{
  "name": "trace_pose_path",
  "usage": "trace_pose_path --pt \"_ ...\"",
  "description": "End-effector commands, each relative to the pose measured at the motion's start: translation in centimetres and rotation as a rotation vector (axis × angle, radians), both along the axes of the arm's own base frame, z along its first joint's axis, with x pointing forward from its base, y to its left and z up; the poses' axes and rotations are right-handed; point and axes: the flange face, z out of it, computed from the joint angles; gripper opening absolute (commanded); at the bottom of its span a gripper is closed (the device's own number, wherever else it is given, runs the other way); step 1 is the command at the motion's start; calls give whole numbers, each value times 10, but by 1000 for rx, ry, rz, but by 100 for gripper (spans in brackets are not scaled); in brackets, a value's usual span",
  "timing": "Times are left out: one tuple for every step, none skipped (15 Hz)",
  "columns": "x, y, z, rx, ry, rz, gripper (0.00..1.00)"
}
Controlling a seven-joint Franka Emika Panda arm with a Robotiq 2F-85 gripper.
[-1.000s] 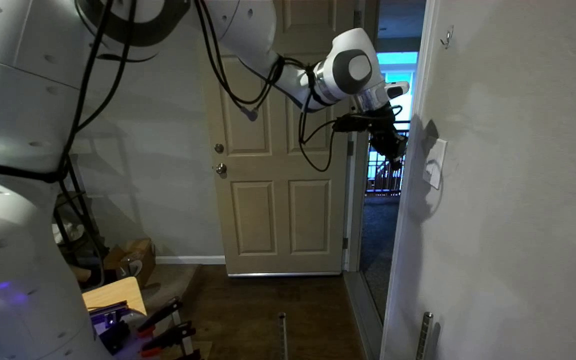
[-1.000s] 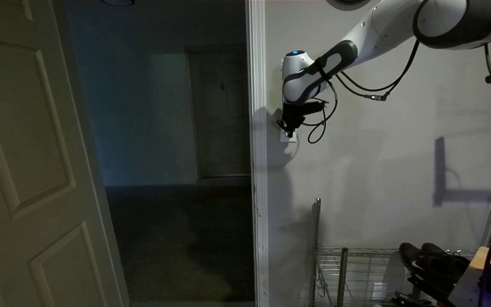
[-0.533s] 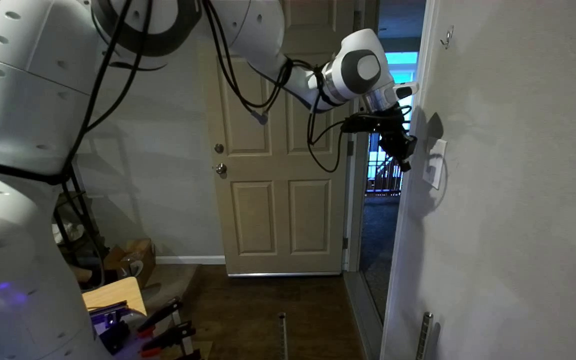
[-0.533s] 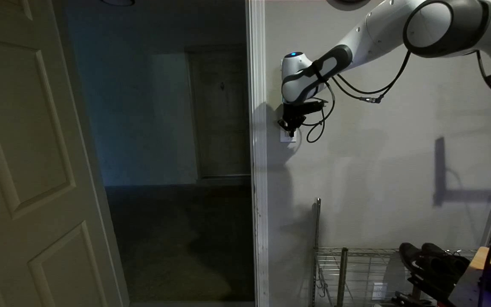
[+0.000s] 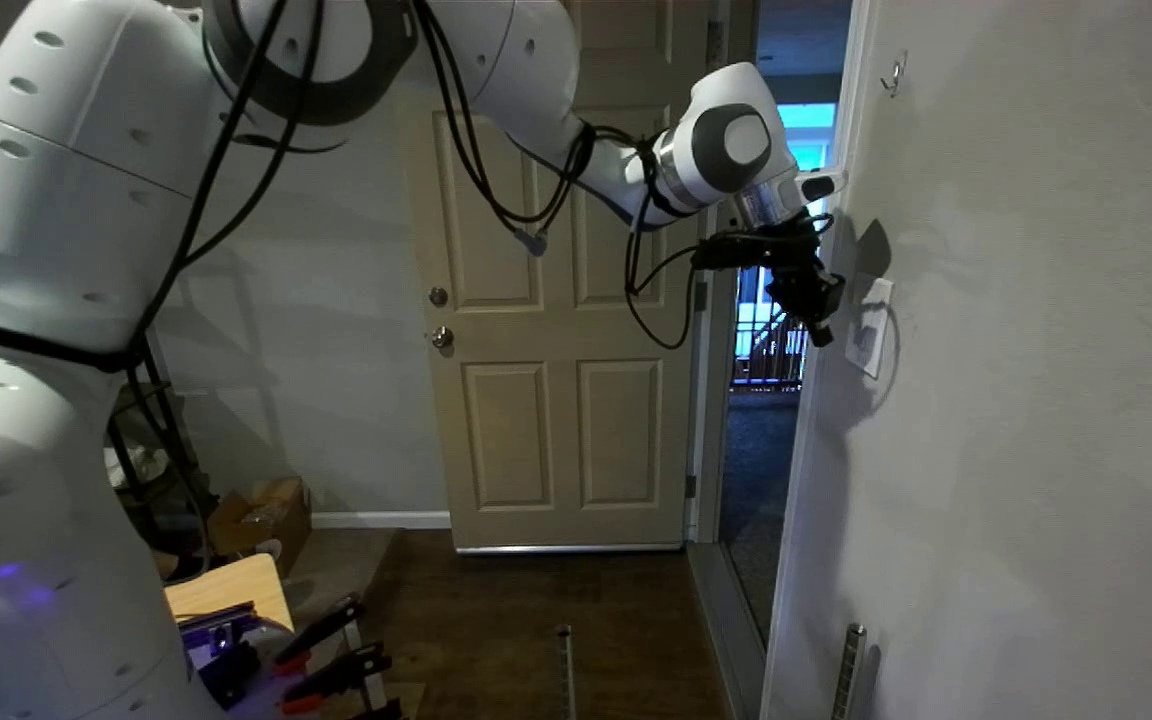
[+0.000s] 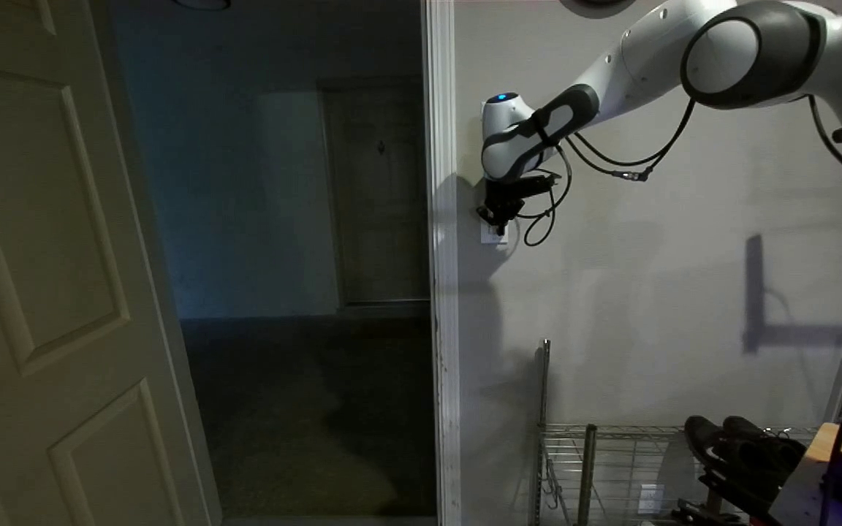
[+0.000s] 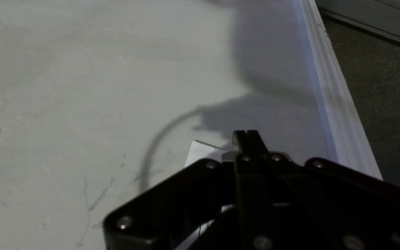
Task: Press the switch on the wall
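Hovering near the white switch plate (image 5: 869,328), fixed to a pale wall (image 5: 1016,430) near a white door frame (image 6: 442,292) and below a small metal hook (image 5: 894,75). Carrying the black claw (image 7: 247,133) slanted downward at the end of a white arm (image 5: 526,75). Closed right up in the wrist view, with fingertips (image 7: 240,140) side by side and touching, gripping nothing. Blocking most of the plate in that view, with a white corner in sight just past the fingers. Masking the upper part of the plate (image 6: 489,239) in an exterior view, yet with a strip of shadowed wall showing between fingertips (image 5: 820,336) and plate in an exterior view, so near but apart. Unable to read any setting on the plate, too small or too covered in every view. Throwing a broad shadow (image 7: 271,52) over the wall, with a thin curved line (image 7: 148,158) looping beside the plate. Showing a blue light (image 6: 503,96) on top of the arm's outer end. Backed, farther off, by a tan panelled door (image 5: 503,435) standing open beside the doorway (image 5: 766,450). Hanging well above a wire shelf (image 6: 626,432) in an exterior view, apparently with dark shoes (image 6: 742,442) at one end. Flanked low down by a light wooden board (image 5: 231,592) and black-and-red clamps (image 5: 344,672).
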Motion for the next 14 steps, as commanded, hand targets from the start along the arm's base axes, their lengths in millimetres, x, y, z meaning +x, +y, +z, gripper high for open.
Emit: trace_pose_path --pt "13 -2 3 -7 -20 -24 5" --pt "17 -3 2 -10 -22 -24 5" --pt "20 -3 2 -13 -23 -23 5" --pt "23 -4 1 -18 -27 -21 5" --pt "26 -4 1 -23 -34 -24 5" --pt "28 -6 1 -31 -39 -29 5" --pt "31 -8 0 -40 -43 -34 5" --pt "33 -10 0 -49 -52 -41 5" --pt "34 -13 -1 -56 -58 -51 5" --pt "35 -15 -1 -57 -66 -60 5" --pt "36 -16 -2 -61 -72 -67 5" --pt "36 -15 -1 -61 -78 -76 5" --pt "36 -14 -1 -58 -81 -85 4" --pt "36 -14 -1 -49 -82 -94 4"
